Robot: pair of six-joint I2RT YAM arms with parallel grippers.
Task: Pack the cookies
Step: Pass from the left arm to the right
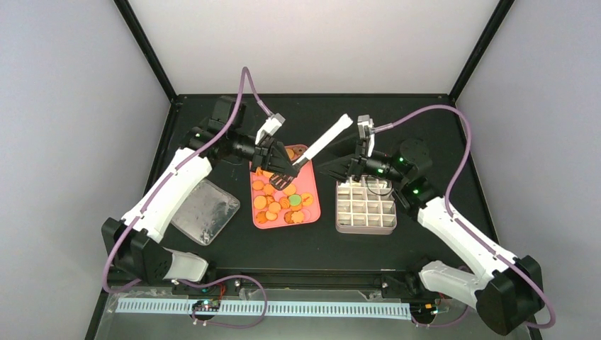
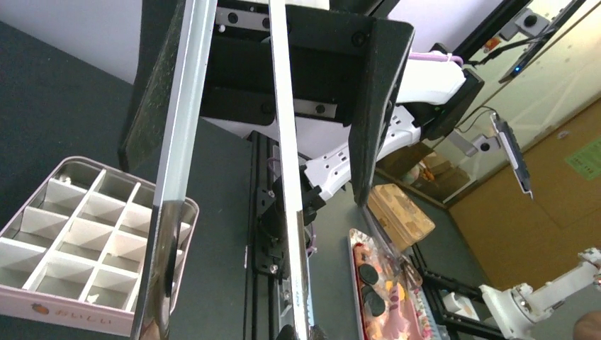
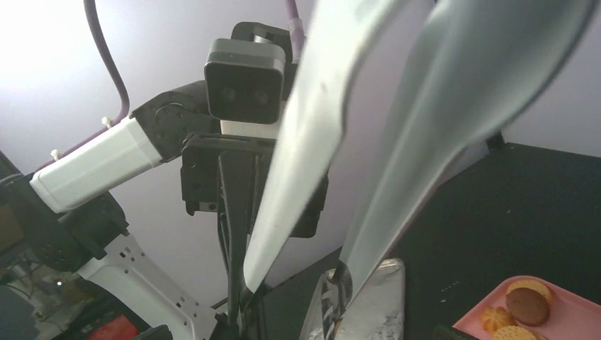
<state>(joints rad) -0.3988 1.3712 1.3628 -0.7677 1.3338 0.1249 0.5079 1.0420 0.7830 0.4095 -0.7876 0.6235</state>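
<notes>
Several orange and yellow cookies [image 1: 278,203], plus a green one, lie on the pink tray [image 1: 316,212]. My left gripper [image 1: 273,161] is shut on long metal tongs [image 1: 322,139]. The tongs' dark tips hang over the cookies at the tray's far end. I cannot tell whether the tips hold a cookie. In the left wrist view my left gripper [image 2: 244,177] clamps the two silver tong arms [image 2: 287,177], with the divided box at lower left. My right gripper [image 1: 332,170] is open and empty over the far left corner of the divided box [image 1: 365,207].
A clear plastic lid [image 1: 205,210] lies left of the tray. The divided box also shows in the left wrist view [image 2: 85,241], its cells bare. The right wrist view shows the tongs [image 3: 312,142] close up, the lid [image 3: 379,304] and cookies [image 3: 524,304].
</notes>
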